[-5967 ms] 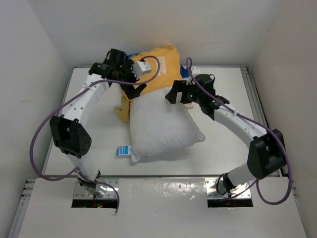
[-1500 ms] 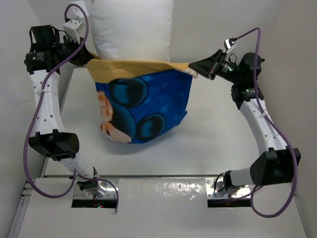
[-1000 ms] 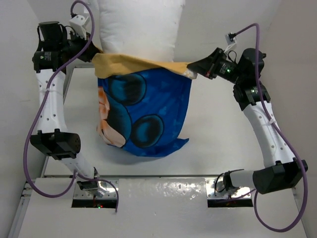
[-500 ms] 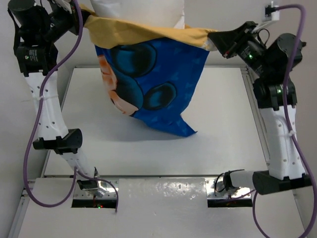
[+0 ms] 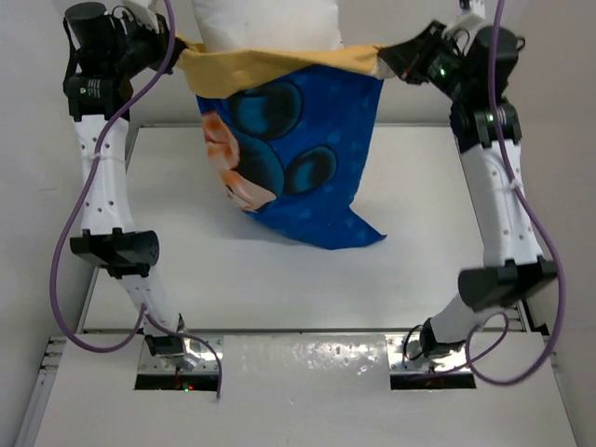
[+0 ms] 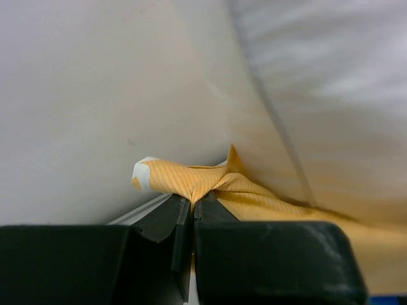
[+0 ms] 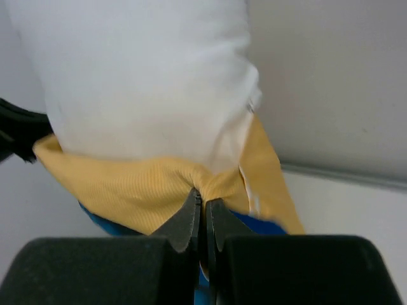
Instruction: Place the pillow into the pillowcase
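The pillowcase (image 5: 298, 154) hangs in the air between both arms, blue mouse-print side toward the top camera, its orange-yellow rim stretched across the top. The white pillow (image 5: 270, 23) sticks up out of its open mouth, its lower part hidden inside. My left gripper (image 5: 179, 45) is shut on the rim's left corner (image 6: 191, 184). My right gripper (image 5: 386, 63) is shut on the rim's right corner (image 7: 200, 184); the pillow (image 7: 146, 82) fills that view above the orange-yellow cloth. The case's bottom corner (image 5: 358, 237) rests on or just above the table.
The white table (image 5: 279, 289) lies below the hanging case, with white walls on three sides. A raised rail (image 5: 484, 223) runs along the table's right edge. Both arm bases (image 5: 177, 349) sit at the near edge.
Both grippers have moved up and apart with the pillowcase's rim. The case now hangs much higher, and its bottom corner trails further right.
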